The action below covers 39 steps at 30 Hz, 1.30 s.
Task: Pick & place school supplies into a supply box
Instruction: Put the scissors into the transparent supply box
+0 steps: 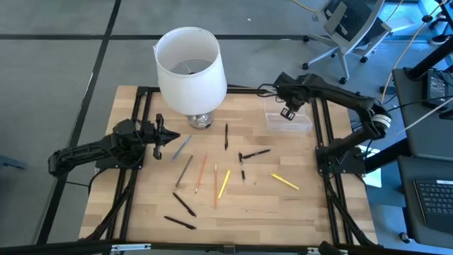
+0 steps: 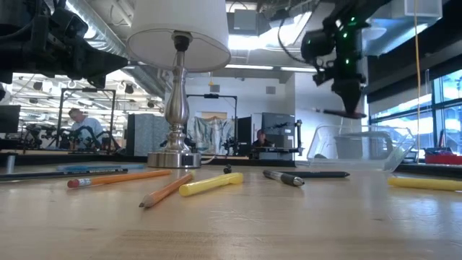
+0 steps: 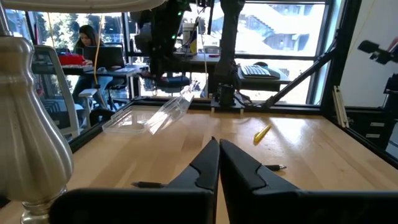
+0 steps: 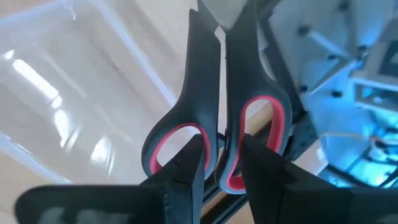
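1. Nearest the front edge, pens and pencils lie scattered on the table (image 1: 141,205): black ones (image 1: 183,204) at near left, a yellow marker (image 1: 284,182) at near right, an orange pencil (image 1: 201,174) mid-table.
2. The left gripper (image 1: 172,138) hangs at mid-left beside the lamp (image 1: 191,67), fingers together and empty, a light blue pen (image 1: 184,146) just beside it.
3. Farther right, the right gripper (image 1: 288,112) hovers over the clear box (image 1: 289,120), its fingers clamped on the scissors (image 4: 217,130).
4. The release turns on this: the box lies directly beneath the scissors, and the right arm is the nearer one.
5. The right wrist view shows the fingers (image 4: 186,163) pinching the red-lined handles, with the scissors' long axis running forward over the box wall (image 4: 68,118). The high view hides the scissors almost entirely. The low view shows the gripper (image 2: 351,112) well above the box (image 2: 357,148).
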Tool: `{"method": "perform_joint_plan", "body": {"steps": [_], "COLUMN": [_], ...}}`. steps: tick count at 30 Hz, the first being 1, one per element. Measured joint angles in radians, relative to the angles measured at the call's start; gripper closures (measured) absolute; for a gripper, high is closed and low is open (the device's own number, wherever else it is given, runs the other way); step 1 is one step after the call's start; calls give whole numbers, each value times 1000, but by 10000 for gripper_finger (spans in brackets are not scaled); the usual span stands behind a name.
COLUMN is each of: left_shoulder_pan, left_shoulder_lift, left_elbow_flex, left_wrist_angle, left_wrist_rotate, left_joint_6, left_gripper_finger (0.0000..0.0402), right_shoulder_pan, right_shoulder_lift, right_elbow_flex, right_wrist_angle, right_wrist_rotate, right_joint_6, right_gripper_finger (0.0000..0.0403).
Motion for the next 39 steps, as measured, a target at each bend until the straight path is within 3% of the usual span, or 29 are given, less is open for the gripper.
{"method": "perform_joint_plan", "body": {"steps": [14, 31, 39], "left_shoulder_pan": [0, 0, 0], "left_shoulder_lift": [0, 2, 2], "left_elbow_flex": [0, 0, 0], "left_wrist_angle": [-34, -55, -55], "left_wrist_rotate": [0, 1, 2], "left_joint_6": [-1, -27, -27], "left_gripper_finger": [394, 393, 395], "right_shoulder_pan": [-15, 22, 99], "right_shoulder_lift": [152, 169, 169], "right_elbow_flex": [0, -1, -137], "right_wrist_angle": [-132, -226, -218], "right_wrist_rotate": [-27, -118, -154], "right_joint_6": [16, 201, 295], "right_gripper_finger": [310, 310, 310]}}
